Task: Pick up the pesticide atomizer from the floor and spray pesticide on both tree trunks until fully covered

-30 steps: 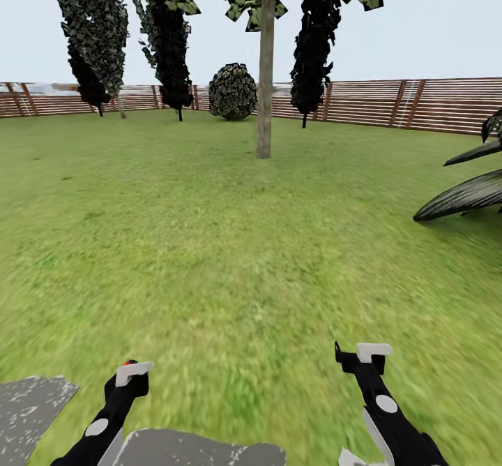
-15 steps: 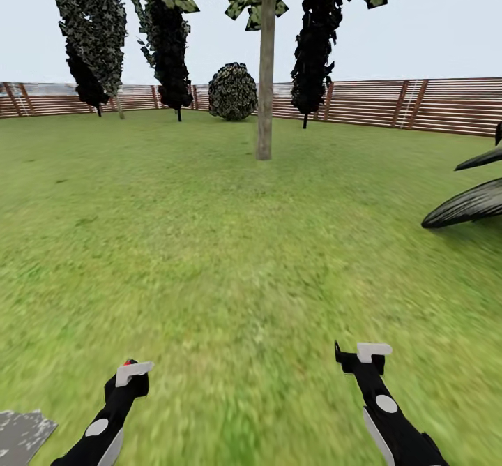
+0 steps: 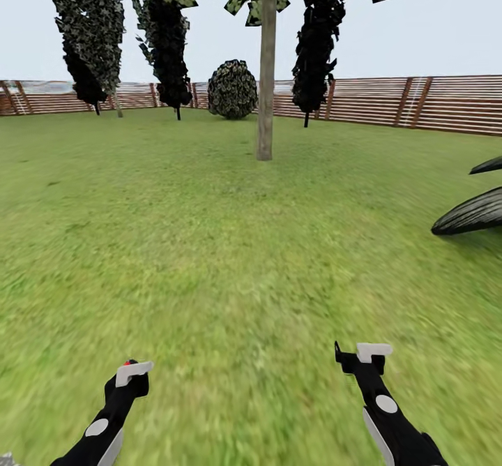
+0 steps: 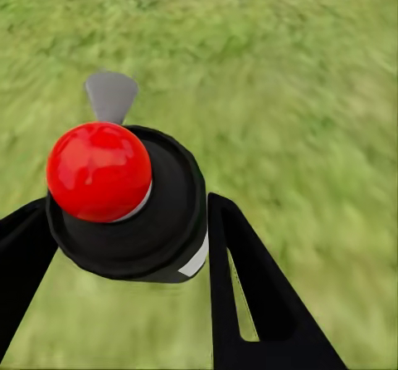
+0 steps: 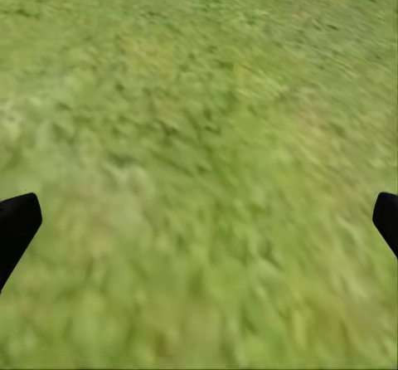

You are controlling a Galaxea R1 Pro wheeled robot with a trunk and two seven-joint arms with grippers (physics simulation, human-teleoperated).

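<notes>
Pesticide atomizer, a black round-bodied sprayer with a glossy red ball cap (image 4: 124,200), is sitting clamped between the two black fingers (image 4: 249,295) of the left claw (image 3: 129,375), low at the left of the head view, where only a speck of its red top is peeking over the white fingertip. In the left wrist view one grey nozzle tab (image 4: 110,96) is sticking out beyond the red ball, and the atomizer's body is standing upright across the fingers, with only the nozzle pointing away from the wrist and over the grass. The right claw (image 3: 362,354) is hanging released, its two dark fingertips (image 5: 18,221) spread wide apart with only lawn between them.

One tall tree with a straight, bare grey-tan trunk (image 3: 265,68) is standing upright well ahead, near the middle of the blurry green lawn floor (image 3: 209,243). Behind it three dark, narrow leafy trees (image 3: 167,40) and one round dark bush (image 3: 232,89) are lining the brown horizontal-slat wooden fence (image 3: 432,103). Two dark drooping fronds (image 3: 474,211) are reaching in at the right edge.
</notes>
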